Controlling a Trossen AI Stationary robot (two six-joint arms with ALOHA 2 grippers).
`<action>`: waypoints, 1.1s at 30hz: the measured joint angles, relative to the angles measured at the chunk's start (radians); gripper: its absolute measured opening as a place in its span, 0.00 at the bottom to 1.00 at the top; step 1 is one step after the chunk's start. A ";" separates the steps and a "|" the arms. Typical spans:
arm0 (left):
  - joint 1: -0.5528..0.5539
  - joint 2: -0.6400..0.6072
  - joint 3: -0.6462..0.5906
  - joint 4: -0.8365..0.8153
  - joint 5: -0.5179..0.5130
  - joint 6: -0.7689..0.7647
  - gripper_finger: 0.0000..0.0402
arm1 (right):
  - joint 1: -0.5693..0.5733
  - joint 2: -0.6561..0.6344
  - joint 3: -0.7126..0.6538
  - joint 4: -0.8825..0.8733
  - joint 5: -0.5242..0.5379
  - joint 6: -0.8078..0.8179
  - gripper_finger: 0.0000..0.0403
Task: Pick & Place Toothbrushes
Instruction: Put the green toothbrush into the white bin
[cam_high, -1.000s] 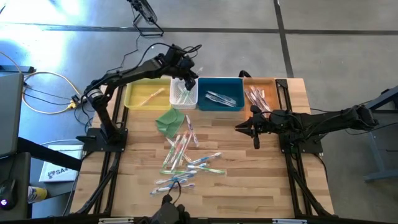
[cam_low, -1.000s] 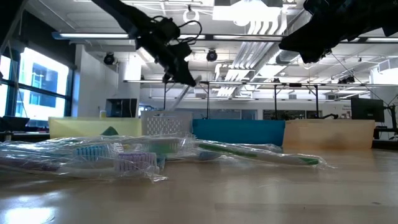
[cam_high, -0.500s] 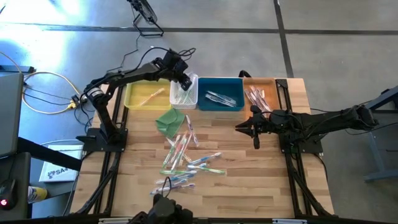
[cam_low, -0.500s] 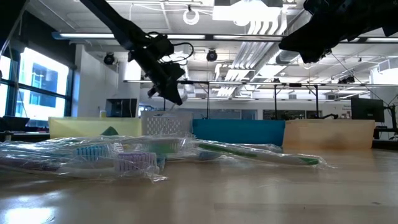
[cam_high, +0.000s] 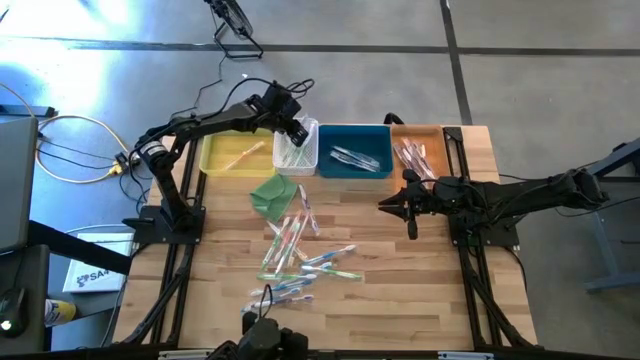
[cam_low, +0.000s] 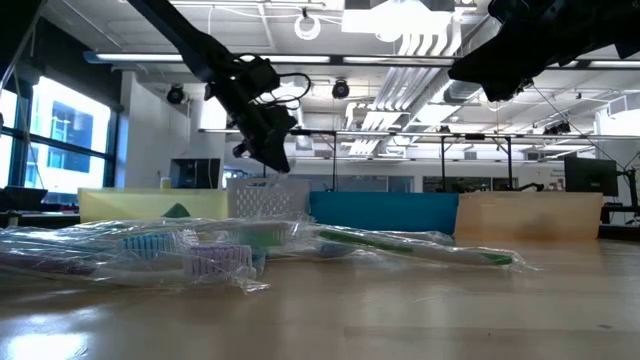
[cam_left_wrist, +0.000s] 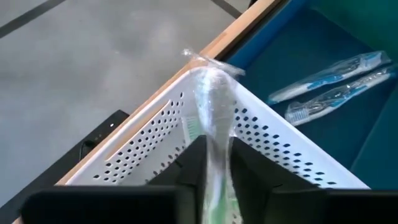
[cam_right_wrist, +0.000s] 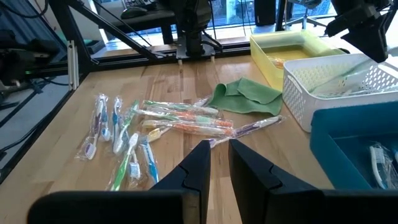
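Green cloth (cam_high: 274, 192) between white basket (cam_high: 296, 160) and loose toothbrushes (cam_high: 300, 255).

Both arms are showing dark, slim, jointed bodies. Thin black cables are looping over the left claw (cam_high: 298, 131). The right claw (cam_high: 411, 214) is showing two flat dark fingers (cam_right_wrist: 198, 163).

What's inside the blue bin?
Two wrapped blue-and-white toothbrushes lie in the blue bin. Its near wall hides them in the low view.
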 joint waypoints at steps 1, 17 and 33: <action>0.000 0.000 0.000 0.000 -0.001 0.002 0.20 | 0.000 0.000 0.000 0.000 -0.001 0.000 0.12; 0.006 0.000 0.000 0.004 -0.105 0.018 0.44 | 0.000 0.000 0.000 -0.001 -0.002 0.000 0.12; 0.006 0.000 0.000 0.002 -0.099 0.012 0.44 | 0.000 0.000 0.000 -0.001 0.001 0.000 0.12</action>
